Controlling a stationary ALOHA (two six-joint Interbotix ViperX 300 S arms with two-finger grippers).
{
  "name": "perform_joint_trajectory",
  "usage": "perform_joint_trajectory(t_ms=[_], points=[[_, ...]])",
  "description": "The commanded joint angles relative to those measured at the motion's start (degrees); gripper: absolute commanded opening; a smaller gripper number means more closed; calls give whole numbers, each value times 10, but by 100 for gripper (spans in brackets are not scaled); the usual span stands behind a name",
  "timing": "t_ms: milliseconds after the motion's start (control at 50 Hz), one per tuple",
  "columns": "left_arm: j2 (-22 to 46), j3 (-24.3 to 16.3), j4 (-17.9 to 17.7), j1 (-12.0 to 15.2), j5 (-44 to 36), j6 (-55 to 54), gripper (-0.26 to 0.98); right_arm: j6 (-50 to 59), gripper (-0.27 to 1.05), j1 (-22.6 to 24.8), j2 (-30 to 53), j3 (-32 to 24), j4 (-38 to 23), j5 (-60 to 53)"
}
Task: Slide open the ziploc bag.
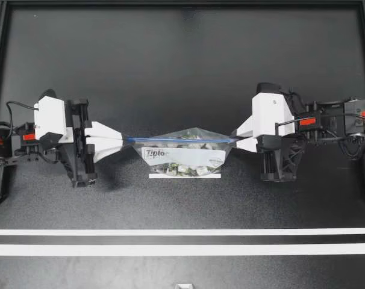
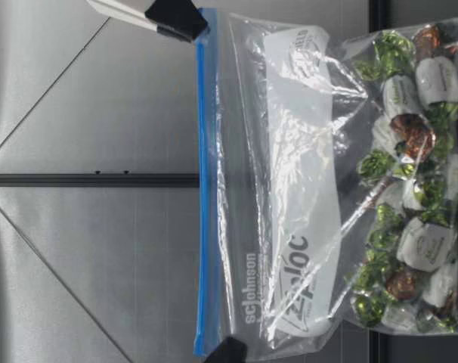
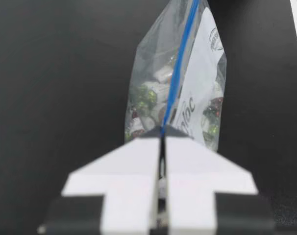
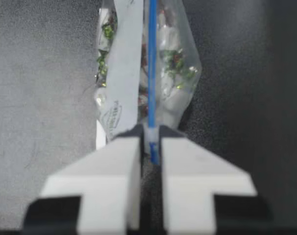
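The ziploc bag [image 1: 182,155] hung upright over the middle of the surface [image 1: 182,72], strung between your two arms. Its blue zip strip [image 1: 182,140] was uppermost and pulled taut. Your left pincer [image 1: 126,139] was closed tight on one end of that strip and your right pincer [image 1: 237,139] on the other, each nipping it from both sides. The bag looked soft and slippery, a thin clear film likely to crumple and slide out of a loose grip. The wrapped sweets [image 2: 410,197] sagging in its bottom gave it some weight low down. The stiffer zip strip looked the sensible place to hold, and you had it there, at its very ends.
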Motion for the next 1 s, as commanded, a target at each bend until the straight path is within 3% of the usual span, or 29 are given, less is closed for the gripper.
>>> perform_joint_trajectory(t_ms=[0, 260, 400, 560, 700, 980], points=[[-7, -3, -1, 3, -2, 2, -17, -1, -11, -4, -14, -4, -1, 1], [-10, -4, 1, 3, 10, 14, -16, -3, -2, -4, -21, 12, -1, -17], [-11, -6, 2, 3, 6, 14, -9, 1, 18, -4, -30, 25, 1, -39], [-17, -7, 3, 3, 5, 14, 12, 1, 38, -4, -37, 36, 2, -68], [-31, -10, 7, 3, 4, 13, 29, 2, 39, -4, -40, 48, 5, -126], [-90, -14, 32, 3, 10, 12, 30, 2, 39, -4, -74, 81, 10, -282]])
